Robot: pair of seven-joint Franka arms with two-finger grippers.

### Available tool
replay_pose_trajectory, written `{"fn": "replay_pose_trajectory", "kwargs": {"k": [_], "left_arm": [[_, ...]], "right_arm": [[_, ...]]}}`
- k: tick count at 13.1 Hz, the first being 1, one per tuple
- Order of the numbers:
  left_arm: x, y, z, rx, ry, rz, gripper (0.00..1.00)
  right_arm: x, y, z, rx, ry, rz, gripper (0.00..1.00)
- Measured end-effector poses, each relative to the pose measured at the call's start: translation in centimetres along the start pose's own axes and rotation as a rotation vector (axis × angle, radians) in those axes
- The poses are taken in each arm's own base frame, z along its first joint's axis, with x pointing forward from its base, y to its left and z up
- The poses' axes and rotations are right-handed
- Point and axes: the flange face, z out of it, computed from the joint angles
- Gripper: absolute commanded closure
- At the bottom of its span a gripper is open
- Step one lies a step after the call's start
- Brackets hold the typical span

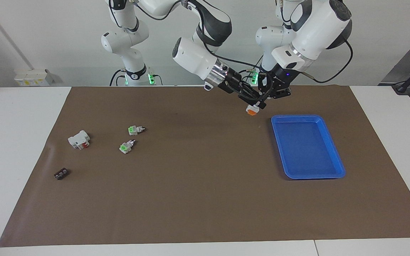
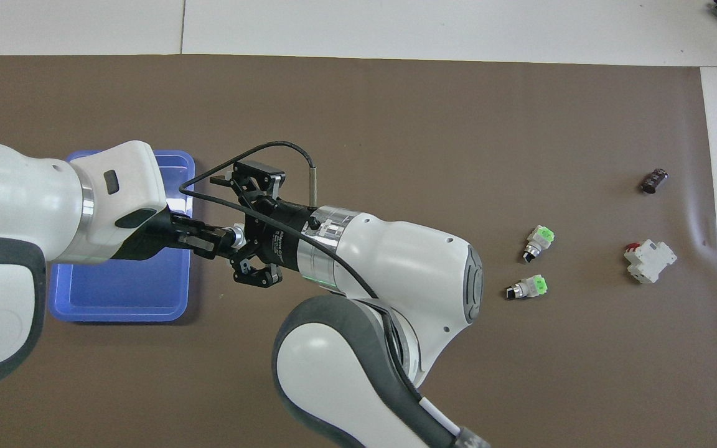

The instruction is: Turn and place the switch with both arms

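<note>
The switch (image 1: 251, 110) is small and white, and it hangs orange end down above the brown mat, just off the blue tray's corner nearest the robots. My left gripper (image 1: 261, 103) is shut on its upper end. In the overhead view only a small pale bit of the switch (image 2: 232, 235) shows at the left gripper's (image 2: 212, 239) tip. My right gripper (image 1: 246, 96) is right beside the switch, fingers spread wide to either side and no longer pinching it. From overhead the right gripper's (image 2: 243, 225) fingers stand apart around the switch.
The blue tray (image 1: 299, 117) lies toward the left arm's end of the table. Toward the right arm's end lie two green-ended switches (image 1: 135, 130) (image 1: 126, 146), a white block with a red part (image 1: 79, 139) and a small dark part (image 1: 61, 174).
</note>
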Motion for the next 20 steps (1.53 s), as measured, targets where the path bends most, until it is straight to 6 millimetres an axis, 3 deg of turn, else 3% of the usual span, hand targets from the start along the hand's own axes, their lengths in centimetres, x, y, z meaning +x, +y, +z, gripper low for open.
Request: {"fn": "replay_pose_trajectory", "kwargs": {"k": [3,6,9,13,15,16,18,20], "left_arm": [[-2.2,-6.0,-0.6,0.098,-0.039,-0.055,1.00],[-4.8,-9.7,1.2,0.177,-0.111,-0.096,1.00],[-6.7,-13.1,4.2,0.215,-0.125,-0.137,1.00],[-9.2,-17.4,10.2,0.274,-0.161,-0.147,1.00],[-9.8,-19.5,11.0,0.277,-0.169,-0.152,0.57],[-10.0,-20.3,10.8,0.281,-0.157,-0.157,0.42],[-9.3,-21.1,9.6,0.294,-0.123,-0.157,0.35],[-6.9,-21.0,7.1,0.309,-0.081,-0.139,0.35]], "right_arm": [[2.5,-0.4,-3.2,0.014,0.053,-0.107,0.00],[4.8,0.5,-7.3,-0.027,0.136,-0.306,0.00],[9.5,-1.1,-10.9,-0.152,0.264,-0.551,0.00],[16.5,-4.0,-16.7,-0.546,0.515,-0.925,0.00],[18.7,-5.7,-20.7,-0.717,0.559,-0.972,0.00],[19.3,-6.6,-22.9,-0.780,0.547,-0.981,0.00],[19.3,-8.4,-28.0,-0.845,0.518,-0.991,0.00],[17.7,-9.6,-32.3,-0.861,0.516,-0.976,0.00]]}}
